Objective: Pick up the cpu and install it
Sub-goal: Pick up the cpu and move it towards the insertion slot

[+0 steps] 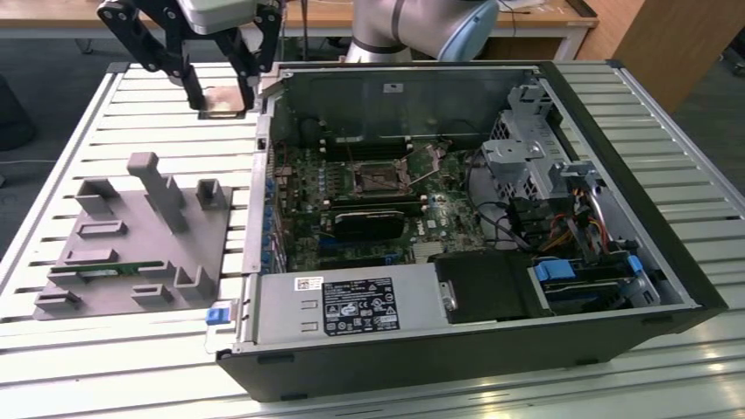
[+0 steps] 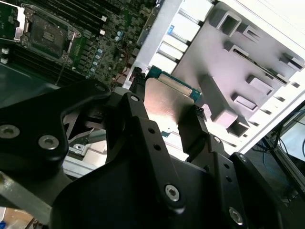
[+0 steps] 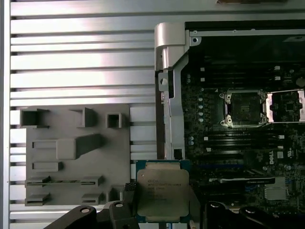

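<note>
The cpu [image 3: 161,193] is finished in shiny silver-grey and bordered in green. The tool [image 1: 222,94] is coloured black. The tray [image 3: 112,162] is plain grey. The tabletop [image 3: 81,62] is ribbed in silver bands. The motherboard [image 3: 198,124] is dark green.

Bright light falls from above. The slatted tabletop [image 1: 117,375] glares white at its near edge in the exterior view. The cpu [image 2: 164,107] shows a pale sheen on its metal top in the second wrist view, while the computer case [image 1: 396,100] stays dim and shadowed inside.
</note>
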Robot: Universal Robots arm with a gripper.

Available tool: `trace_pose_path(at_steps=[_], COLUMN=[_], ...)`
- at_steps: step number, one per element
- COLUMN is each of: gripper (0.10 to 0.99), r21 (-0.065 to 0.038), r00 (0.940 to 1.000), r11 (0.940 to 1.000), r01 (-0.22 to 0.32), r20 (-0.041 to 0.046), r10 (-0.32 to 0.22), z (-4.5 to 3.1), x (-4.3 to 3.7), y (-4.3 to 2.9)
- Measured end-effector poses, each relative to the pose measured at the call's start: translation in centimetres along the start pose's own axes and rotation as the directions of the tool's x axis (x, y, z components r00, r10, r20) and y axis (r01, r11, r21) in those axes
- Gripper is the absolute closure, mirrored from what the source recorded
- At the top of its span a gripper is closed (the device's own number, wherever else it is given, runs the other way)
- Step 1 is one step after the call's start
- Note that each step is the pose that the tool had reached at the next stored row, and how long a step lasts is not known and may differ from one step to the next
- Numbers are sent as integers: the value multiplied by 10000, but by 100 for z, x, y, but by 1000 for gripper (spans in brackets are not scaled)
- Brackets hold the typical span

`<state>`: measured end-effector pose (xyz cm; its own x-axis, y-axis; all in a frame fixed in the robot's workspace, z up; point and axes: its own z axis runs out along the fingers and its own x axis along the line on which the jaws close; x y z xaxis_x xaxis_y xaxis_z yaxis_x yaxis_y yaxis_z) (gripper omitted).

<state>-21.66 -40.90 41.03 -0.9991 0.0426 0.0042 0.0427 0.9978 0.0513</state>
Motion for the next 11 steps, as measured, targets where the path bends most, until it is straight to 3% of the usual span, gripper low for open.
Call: trace_pose_path(at_steps=[11], gripper=[557], r21=[0], r00=[10000], r11=[10000], r01=[-1], r20=[0], r10=[1], z=[0], x=[-111], y=[5])
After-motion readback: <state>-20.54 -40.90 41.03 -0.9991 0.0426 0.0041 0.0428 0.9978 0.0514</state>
